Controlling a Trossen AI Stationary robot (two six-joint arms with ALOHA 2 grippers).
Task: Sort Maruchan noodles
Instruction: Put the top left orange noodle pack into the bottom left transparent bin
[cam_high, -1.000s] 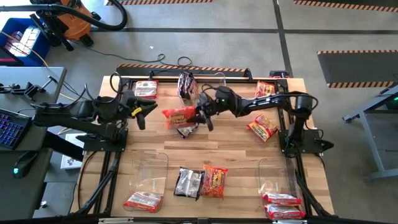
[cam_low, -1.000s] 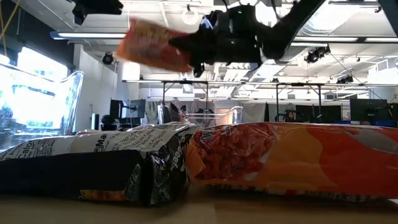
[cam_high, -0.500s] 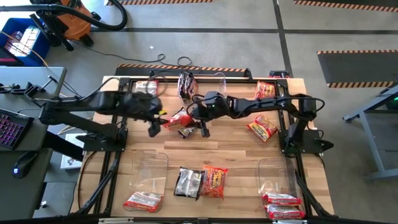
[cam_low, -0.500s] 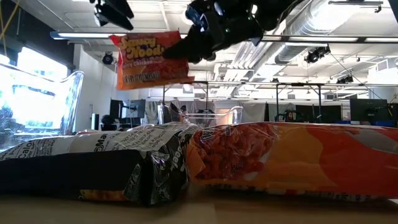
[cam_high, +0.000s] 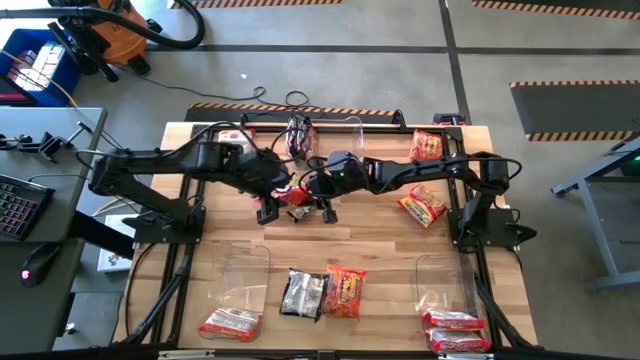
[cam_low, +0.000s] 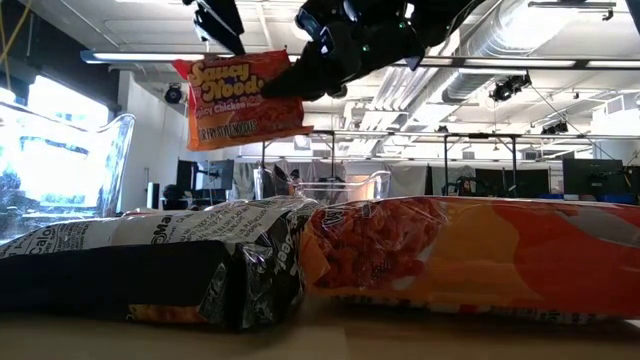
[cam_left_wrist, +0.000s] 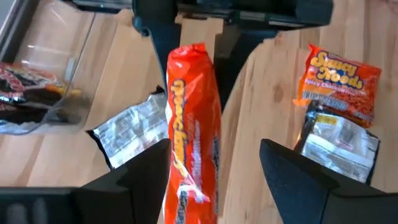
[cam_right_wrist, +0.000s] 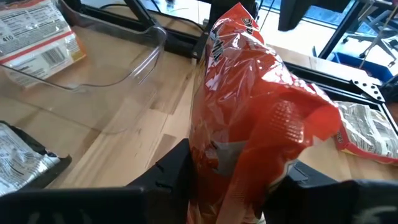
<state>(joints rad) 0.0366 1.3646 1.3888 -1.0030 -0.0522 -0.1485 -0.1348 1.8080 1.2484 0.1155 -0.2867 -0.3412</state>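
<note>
Both arms reach in high over the middle of the counter (cam_high: 400, 250). The right hand (cam_high: 318, 190) pinches an orange noodle packet (cam_low: 240, 100) and holds it up in the air, edge-on. The left hand (cam_high: 272, 198) comes in from nine o'clock, fingers (cam_left_wrist: 292, 180) spread wide on either side of the packet, not gripping it.

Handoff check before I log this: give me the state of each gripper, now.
Left gripper: jaws open, one on each side of the orange packet, not clamped on it.
Right gripper: shut on the orange packet, holding it above the table.
</note>
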